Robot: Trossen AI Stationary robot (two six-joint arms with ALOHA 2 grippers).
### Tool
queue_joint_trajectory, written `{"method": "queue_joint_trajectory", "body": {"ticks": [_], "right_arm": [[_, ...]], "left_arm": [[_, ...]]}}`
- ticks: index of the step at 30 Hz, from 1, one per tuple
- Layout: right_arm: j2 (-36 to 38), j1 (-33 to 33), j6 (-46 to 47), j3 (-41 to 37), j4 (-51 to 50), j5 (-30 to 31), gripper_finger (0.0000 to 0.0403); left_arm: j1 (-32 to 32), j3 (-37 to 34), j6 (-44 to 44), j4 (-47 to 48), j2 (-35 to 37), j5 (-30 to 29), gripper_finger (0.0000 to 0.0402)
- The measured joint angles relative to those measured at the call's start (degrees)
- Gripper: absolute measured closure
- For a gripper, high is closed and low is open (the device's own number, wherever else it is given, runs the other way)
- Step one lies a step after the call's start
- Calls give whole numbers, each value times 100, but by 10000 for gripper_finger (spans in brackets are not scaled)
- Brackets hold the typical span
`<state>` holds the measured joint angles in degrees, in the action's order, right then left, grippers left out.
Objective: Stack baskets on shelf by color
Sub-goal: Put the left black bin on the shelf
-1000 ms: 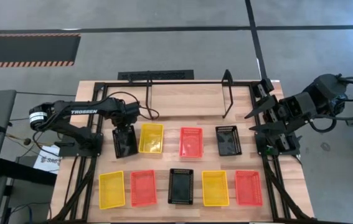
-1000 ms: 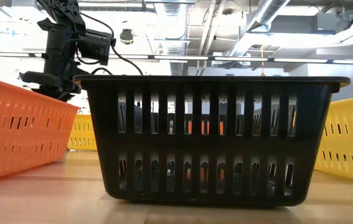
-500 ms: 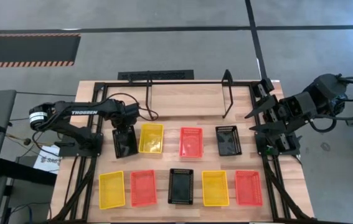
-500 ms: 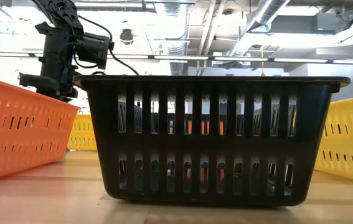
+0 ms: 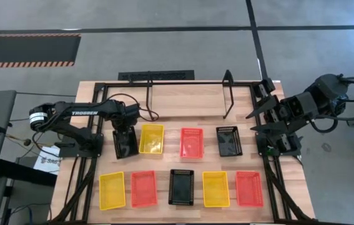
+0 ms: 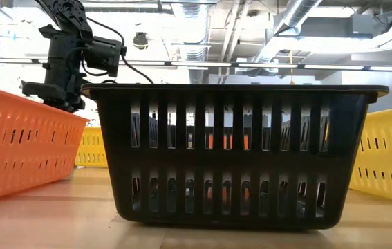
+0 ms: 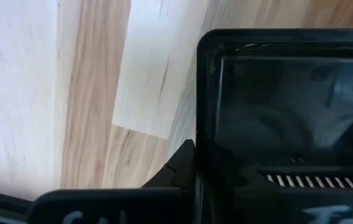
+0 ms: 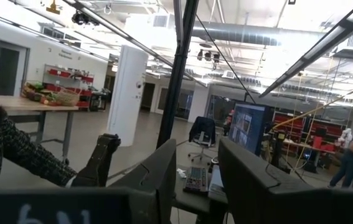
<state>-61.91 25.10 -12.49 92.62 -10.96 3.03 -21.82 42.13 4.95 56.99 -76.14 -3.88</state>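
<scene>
Nine mesh baskets lie bottom-down on the wooden table in two rows. The far row holds a black basket (image 5: 125,145), a yellow one (image 5: 152,139), a red one (image 5: 191,142) and another black one (image 5: 228,140). The shelf (image 5: 189,94), a wooden board in a thin black rod frame, stands behind them. My left gripper (image 5: 123,129) is over the far end of the leftmost black basket (image 7: 282,112), shut on it. My right gripper (image 8: 195,180) hangs open at the table's right edge, pointing into the room. My left gripper comes from above, pointing down, at the black basket's far end wall (image 7: 202,106). One finger (image 7: 185,160) lies against the wall's outer side; the other is lost in the dark inside. The basket still sits flat on the table.
The near row holds yellow (image 5: 112,190), red (image 5: 143,189), black (image 5: 181,187), yellow (image 5: 216,189) and red (image 5: 249,188) baskets. Black rail frames run along both table sides. Bare wood lies between shelf and far row. A person's sleeve (image 8: 14,155) shows beyond the table.
My left gripper has shifted a little at the far end of the leftmost black basket, settling slightly lower. The basket has stayed where it was.
</scene>
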Motion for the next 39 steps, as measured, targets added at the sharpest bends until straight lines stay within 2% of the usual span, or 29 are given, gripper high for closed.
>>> {"method": "queue_joint_trajectory", "body": {"ticks": [6, 12, 18, 24, 31, 35, 39], "right_arm": [[1, 0, 1, 0, 70, 0, 264], [0, 0, 0, 0, 72, 0, 266], [0, -1, 0, 0, 69, 0, 266], [0, -1, 1, 0, 40, 0, 269], [2, -2, -360, 0, -113, 121, 272], [34, 0, -895, -3, -394, 874, 305], [176, -37, -1020, -7, -637, 1208, 380]], "left_arm": [[105, 119, -236, 175, 2, 112, 400], [506, 857, -414, 804, 39, -75, 401], [737, 2114, -591, 1981, 87, -469, 401], [971, 3647, -766, 3153, 87, -1121, 401], [1176, 5273, -681, 3300, 85, -1507, 401], [1182, 5800, -518, 3294, 20, -1606, 401], [1182, 6047, -283, 3306, -92, -1605, 401]]}}
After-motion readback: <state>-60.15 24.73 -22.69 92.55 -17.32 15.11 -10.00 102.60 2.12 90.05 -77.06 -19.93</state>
